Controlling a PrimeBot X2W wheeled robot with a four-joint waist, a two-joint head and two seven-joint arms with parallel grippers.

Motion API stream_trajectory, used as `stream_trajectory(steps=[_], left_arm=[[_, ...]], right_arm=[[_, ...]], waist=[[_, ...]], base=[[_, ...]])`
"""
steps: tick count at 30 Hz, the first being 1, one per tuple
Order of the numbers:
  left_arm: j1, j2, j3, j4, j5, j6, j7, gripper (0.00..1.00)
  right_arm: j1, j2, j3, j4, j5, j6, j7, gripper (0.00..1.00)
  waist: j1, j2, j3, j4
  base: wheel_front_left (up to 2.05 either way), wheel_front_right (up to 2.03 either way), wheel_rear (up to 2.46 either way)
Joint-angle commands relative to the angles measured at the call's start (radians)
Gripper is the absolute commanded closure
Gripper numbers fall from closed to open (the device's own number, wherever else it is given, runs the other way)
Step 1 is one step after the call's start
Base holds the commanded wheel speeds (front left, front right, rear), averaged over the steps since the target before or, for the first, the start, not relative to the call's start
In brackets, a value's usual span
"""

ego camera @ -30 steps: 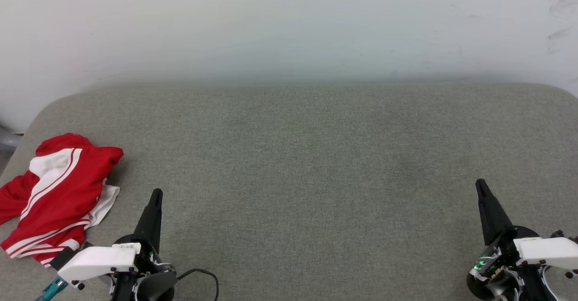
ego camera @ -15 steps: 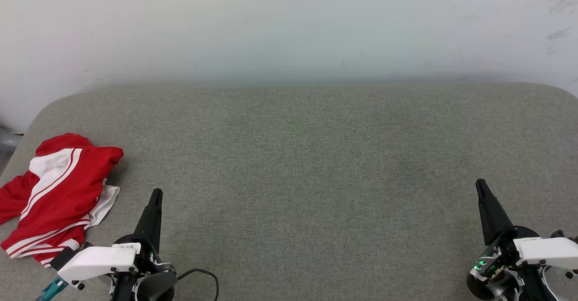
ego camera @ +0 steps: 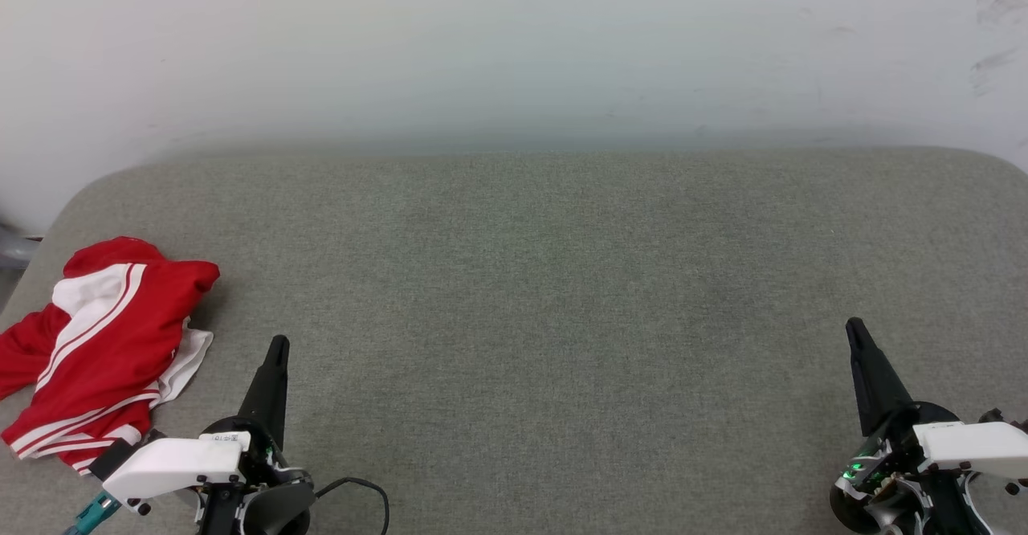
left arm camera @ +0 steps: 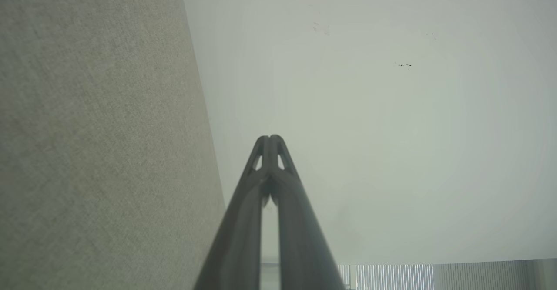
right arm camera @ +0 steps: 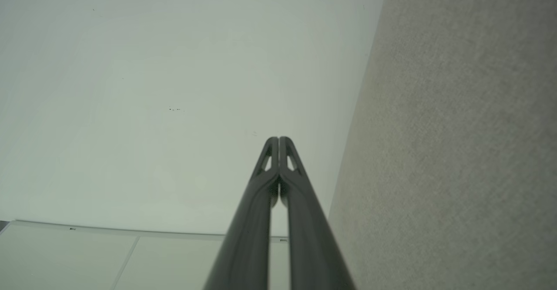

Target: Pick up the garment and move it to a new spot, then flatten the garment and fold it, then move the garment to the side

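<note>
My left end effector [ego camera: 278, 345] is pinched closed and empty, and so is the right end effector [ego camera: 854, 328] (tips pressed together in both wrist views). Both point across the grey counter [ego camera: 530, 294]; the jersey [ego camera: 104, 342] lies crumpled at its left edge, near the left one.

1 garment [ego camera: 128, 342], 2 end effectors [ego camera: 278, 344] [ego camera: 853, 326]

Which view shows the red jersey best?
The head view: the red jersey lies crumpled at the left end of the grey surface, stripes visible. Both wrist views face the wall and that surface.
</note>
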Motion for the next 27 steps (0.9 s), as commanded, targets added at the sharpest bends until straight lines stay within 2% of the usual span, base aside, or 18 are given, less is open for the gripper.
stream_trajectory(steps=[1, 10, 11, 14, 27], left_arm=[[-0.008, -0.002, 0.002, -0.004, 0.000, -0.002, 0.004, 1.00], [-0.008, -0.002, 0.002, -0.004, 0.000, -0.002, 0.004, 1.00], [0.000, 0.000, 0.000, 0.000, 0.000, 0.000, 0.000, 0.00], [0.017, -0.001, -0.005, 0.019, 0.000, 0.000, -0.003, 0.00], [0.018, 0.000, -0.063, -0.065, 0.015, 0.000, -0.062, 0.00]], right_arm=[[-0.013, 0.000, 0.001, 0.001, 0.004, 0.000, 0.000, 1.00], [-0.013, 0.000, 0.001, 0.001, 0.004, 0.000, 0.000, 1.00], [0.000, 0.000, 0.000, 0.000, 0.000, 0.000, 0.000, 0.00], [0.019, 0.001, 0.002, 0.019, -0.001, 0.000, -0.002, 0.00], [0.040, 0.001, 0.049, -0.062, -0.010, 0.000, -0.068, 0.00]], waist=[[0.0000, -0.0001, 0.000, 0.000], [0.0000, -0.0001, 0.000, 0.000], [0.0000, -0.0001, 0.000, 0.000], [0.0000, -0.0001, 0.000, 0.000], [0.0000, -0.0001, 0.001, 0.003]], base=[[0.00, 0.00, 0.00], [0.00, 0.00, 0.00], [0.00, 0.00, 0.00], [0.00, 0.00, 0.00], [0.00, 0.00, 0.00]])
